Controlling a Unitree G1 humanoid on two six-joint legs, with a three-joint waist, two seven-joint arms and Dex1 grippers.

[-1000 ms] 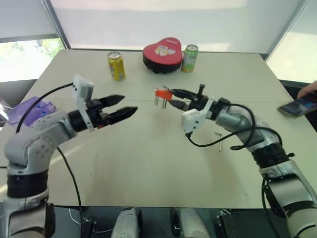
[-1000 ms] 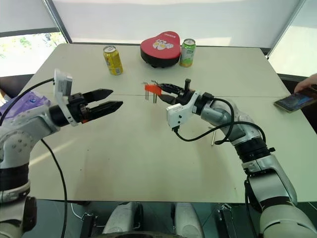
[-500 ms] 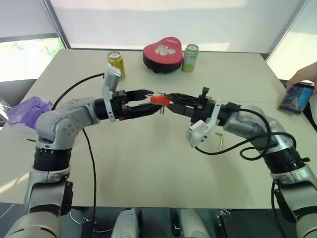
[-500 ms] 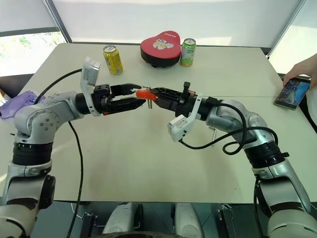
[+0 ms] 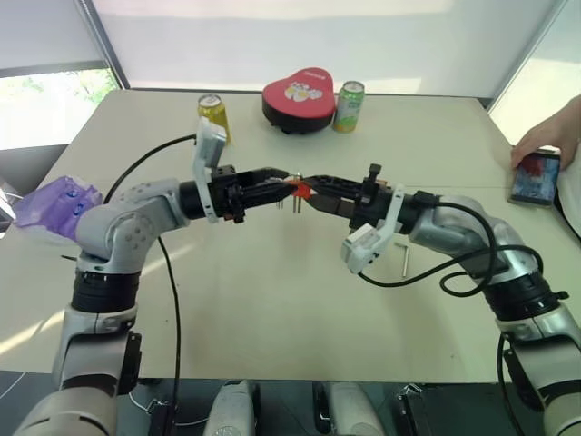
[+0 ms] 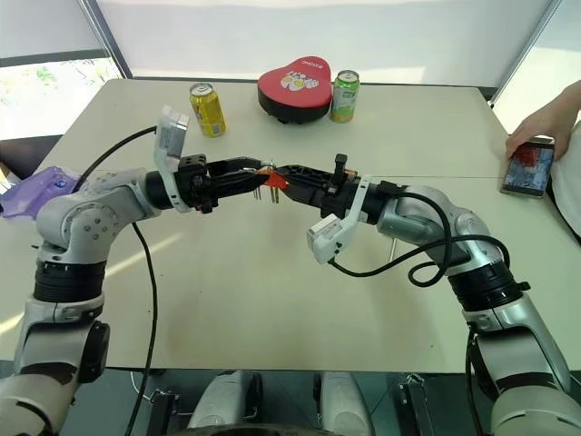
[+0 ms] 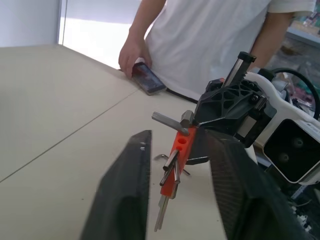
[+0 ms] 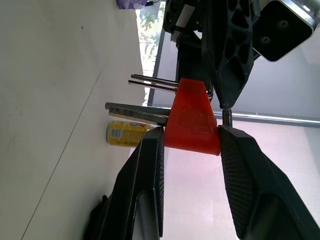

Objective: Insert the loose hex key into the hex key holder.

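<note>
Head views: you have the right pincer (image 5: 309,184) raised over the middle of the worktop (image 5: 272,309), clamped on the hex key holder (image 5: 293,185), whose short keys hang down. A second ago the left pincer (image 5: 277,179) stood well to the left with its jaws apart. It has since come across and now meets the holder from the opposite side. The loose hex key (image 5: 405,258) lies flat on the worktop under the right forearm, well apart from both pincers and held by neither. At the far right edge, a person's hand (image 5: 547,138) rests on a phone (image 5: 526,175).

Left wrist view: the holder sits at the tip of the left pincer, with its keys pointing down and the right arm's housing directly behind it. You can tell here that the left pincer has not yet closed on the holder and merely stands about it.

Right wrist view: the right pincer's fingers (image 8: 150,165) press both flanks of the orange block, narrow and firm.

Finding: the change looks like a handover of the holder from right to left. This would free the right arm to collect the key beneath it. Insertion has not begun. Confirm the left grip before you release the right, or the holder may drop.
</note>
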